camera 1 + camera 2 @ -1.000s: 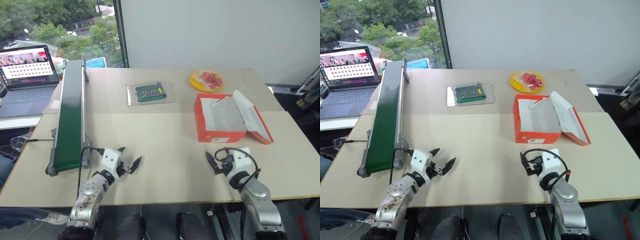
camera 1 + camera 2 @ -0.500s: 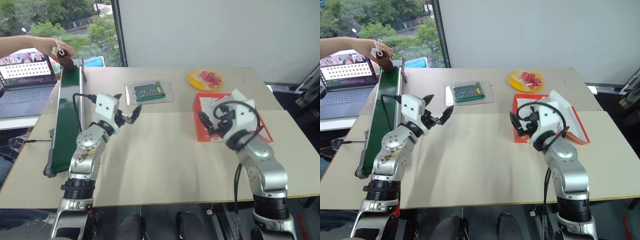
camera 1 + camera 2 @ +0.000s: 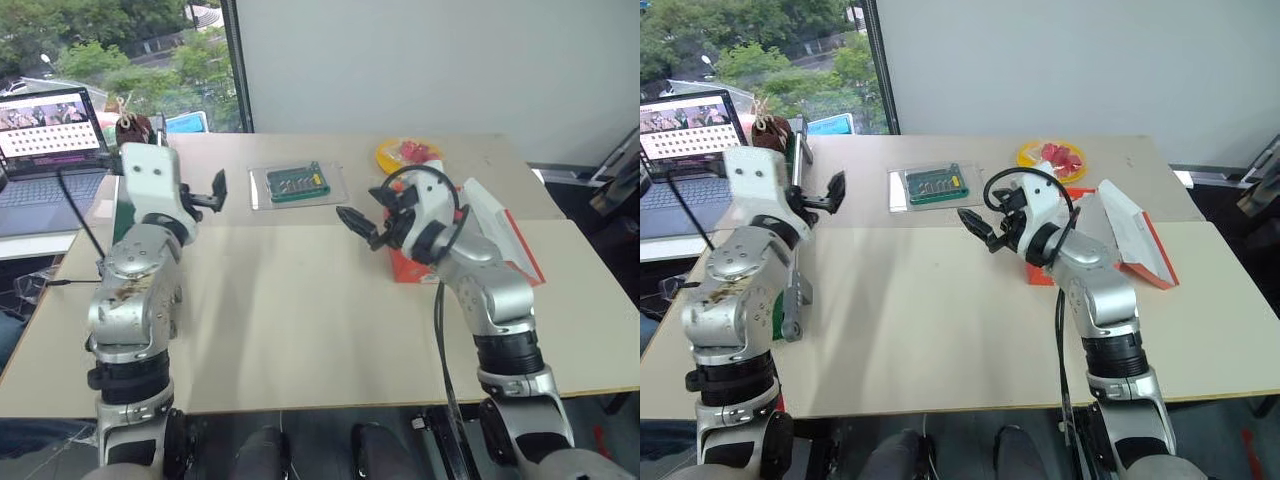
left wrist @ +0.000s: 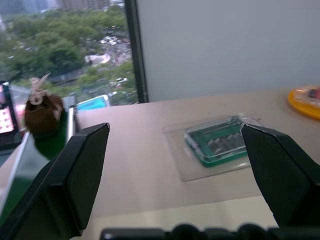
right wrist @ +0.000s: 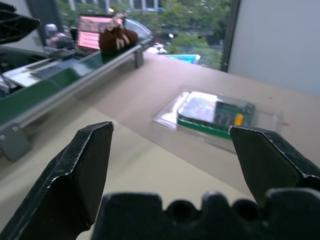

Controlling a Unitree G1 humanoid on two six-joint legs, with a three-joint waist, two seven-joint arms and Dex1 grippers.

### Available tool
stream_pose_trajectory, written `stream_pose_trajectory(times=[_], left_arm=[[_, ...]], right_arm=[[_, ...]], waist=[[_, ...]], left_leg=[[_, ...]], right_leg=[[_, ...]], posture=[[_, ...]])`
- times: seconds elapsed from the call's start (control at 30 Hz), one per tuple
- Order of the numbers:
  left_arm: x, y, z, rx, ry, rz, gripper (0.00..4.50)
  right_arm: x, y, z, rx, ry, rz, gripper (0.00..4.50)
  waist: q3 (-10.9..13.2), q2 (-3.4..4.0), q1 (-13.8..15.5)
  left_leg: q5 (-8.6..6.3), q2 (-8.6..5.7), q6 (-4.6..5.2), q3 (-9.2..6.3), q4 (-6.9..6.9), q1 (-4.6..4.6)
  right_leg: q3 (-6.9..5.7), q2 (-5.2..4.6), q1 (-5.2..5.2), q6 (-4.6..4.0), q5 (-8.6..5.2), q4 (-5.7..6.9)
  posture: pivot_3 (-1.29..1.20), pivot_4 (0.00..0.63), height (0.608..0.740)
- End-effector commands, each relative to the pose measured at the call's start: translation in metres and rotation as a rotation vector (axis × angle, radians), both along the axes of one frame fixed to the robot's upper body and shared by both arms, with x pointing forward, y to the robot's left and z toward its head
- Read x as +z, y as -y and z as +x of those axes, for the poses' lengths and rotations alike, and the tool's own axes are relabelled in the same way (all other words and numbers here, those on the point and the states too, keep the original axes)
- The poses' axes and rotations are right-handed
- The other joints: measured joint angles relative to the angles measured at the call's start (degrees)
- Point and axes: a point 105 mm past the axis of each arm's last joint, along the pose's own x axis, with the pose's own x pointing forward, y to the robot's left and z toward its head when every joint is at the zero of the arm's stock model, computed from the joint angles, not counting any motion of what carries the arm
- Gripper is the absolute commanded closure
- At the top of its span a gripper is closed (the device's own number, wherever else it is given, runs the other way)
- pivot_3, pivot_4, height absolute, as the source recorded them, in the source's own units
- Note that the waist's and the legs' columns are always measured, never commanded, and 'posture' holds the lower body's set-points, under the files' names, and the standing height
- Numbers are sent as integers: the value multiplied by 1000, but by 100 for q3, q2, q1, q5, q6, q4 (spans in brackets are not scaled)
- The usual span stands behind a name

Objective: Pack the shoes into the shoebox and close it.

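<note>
Brown shoe [image 5: 118, 38] on green conveyor [image 5: 60, 82]

We count one shoe [image 5: 118, 36] so far, dark brown w/ cream laces, sitting at the far end of one green conveyor belt [image 5: 60, 82]. One orange-red shoebox [image 3: 1148, 248], lid flap up (mostly hidden behind the right arm). One clear tray w/ one green board [image 3: 297, 184] in it. One yellow plate [image 3: 1053, 160] of red pieces; no. of pieces we can't tell. One laptop [image 3: 46, 140], screen on. Two tan tables [image 3: 300, 300] pushed together, approx. one seam between them.
</note>
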Motion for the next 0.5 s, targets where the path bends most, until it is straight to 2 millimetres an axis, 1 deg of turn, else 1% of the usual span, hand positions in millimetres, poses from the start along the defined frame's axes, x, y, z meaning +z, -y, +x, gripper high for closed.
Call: stream_pose_trajectory(times=[0.03,0.13,0.23,0.27,0.33,0.4,0.47,0.5], left_arm=[[-4,-15,-17,100,-9,-13,0],[-16,-30,-24,179,-38,-20,0],[-29,-49,-25,209,-65,0,0],[-34,-62,-25,240,-73,-10,0],[-37,-78,-25,268,-73,-31,0],[-43,-92,-18,268,-81,-37,0],[-48,-97,-9,246,-87,-58,0],[-49,-99,-2,234,-98,-26,0]], right_arm=[[15,-13,-2,65,48,27,121],[13,-26,-8,148,23,33,121],[8,-32,-11,182,6,26,121],[7,-33,-11,191,3,21,121],[6,-35,-12,199,1,15,121],[6,-37,-12,207,0,11,121],[5,-38,-13,217,-3,7,121],[3,-40,-16,233,-8,-4,121]], waist=[[0,0,11],[0,0,28],[0,0,27],[0,0,28],[0,-1,29],[0,0,28],[0,0,30],[0,-1,39]], left_leg=[[1,0,-2,-2,0,-1],[2,1,-3,-5,4,0],[2,1,-4,-5,3,4],[1,1,-5,-5,2,3],[2,1,-7,-5,1,3],[3,1,-7,-5,1,3],[3,1,-8,-5,1,3],[3,1,-8,-5,1,3]], right_leg=[[-1,0,-1,-1,0,0],[-2,-6,0,-1,0,-2],[-2,-5,1,-3,-1,-4],[-2,-6,-1,-5,-1,-4],[-3,-7,-5,-7,-2,-3],[-4,-9,-5,-8,-2,-4],[-5,-9,-5,-10,-3,-4],[-7,-10,-6,-11,-3,-3]], posture=[[0,150,740],[0,150,740],[0,150,740],[0,150,740],[0,150,740],[0,150,740],[0,150,740],[0,150,740]])
